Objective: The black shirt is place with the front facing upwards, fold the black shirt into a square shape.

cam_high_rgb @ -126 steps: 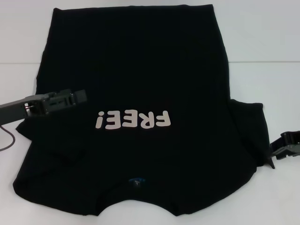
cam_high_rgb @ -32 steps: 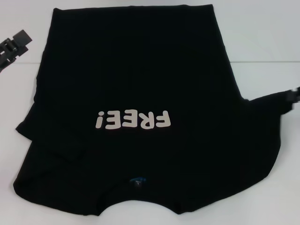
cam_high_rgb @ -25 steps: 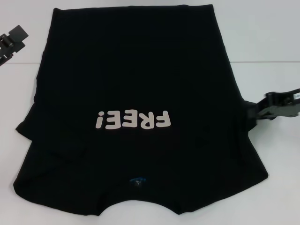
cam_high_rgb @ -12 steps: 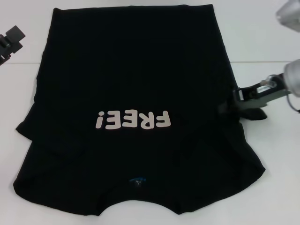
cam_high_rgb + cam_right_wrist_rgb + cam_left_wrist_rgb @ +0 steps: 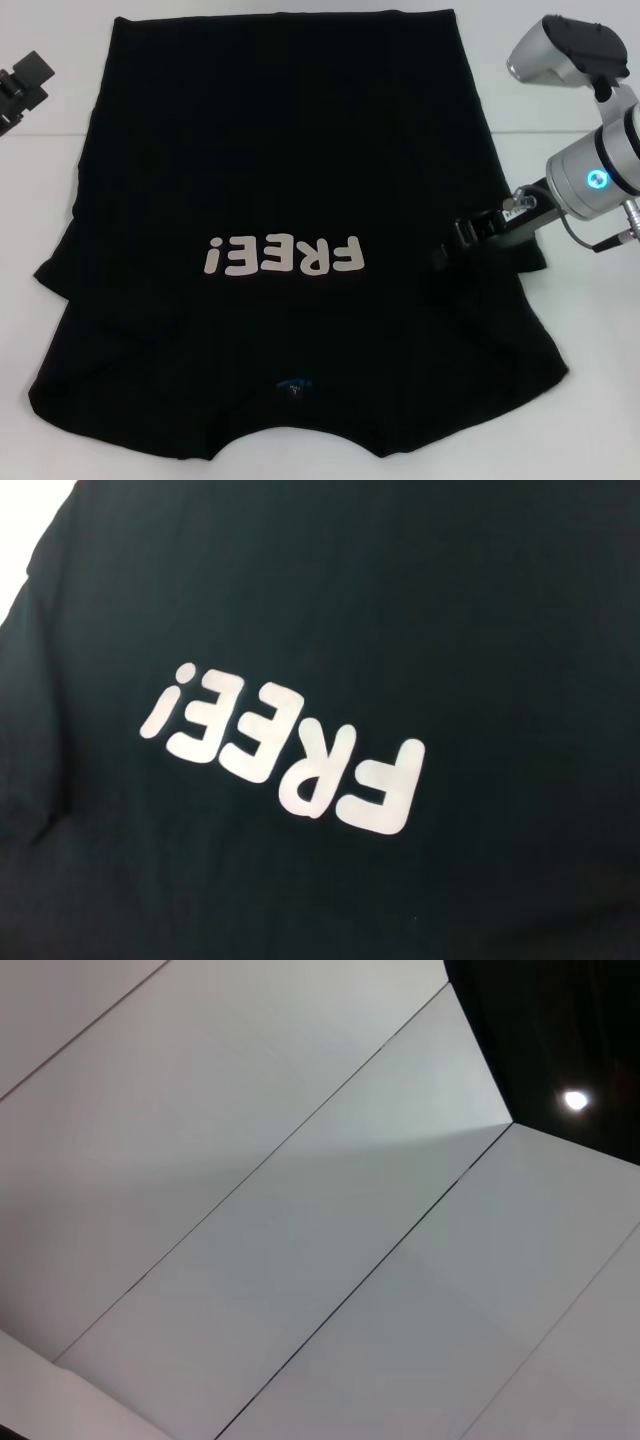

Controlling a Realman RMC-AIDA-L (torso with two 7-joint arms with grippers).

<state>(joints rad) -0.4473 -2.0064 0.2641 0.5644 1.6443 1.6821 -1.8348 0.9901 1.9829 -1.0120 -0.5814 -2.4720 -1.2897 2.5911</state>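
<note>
Black shirt (image 5: 280, 180): one, flat; right pincer (image 5: 452, 247) clamping its sleeve; left pincer (image 5: 20, 88) empty, open or shut unclear.

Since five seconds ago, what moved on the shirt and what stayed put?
The right end effector came in from the table's right edge and carried the right sleeve inward over the black shirt, so that sleeve no longer sticks out. The left end effector left the left sleeve and backed off to the far left. The lettering, the blue neck label and the folded left sleeve stayed put.
</note>
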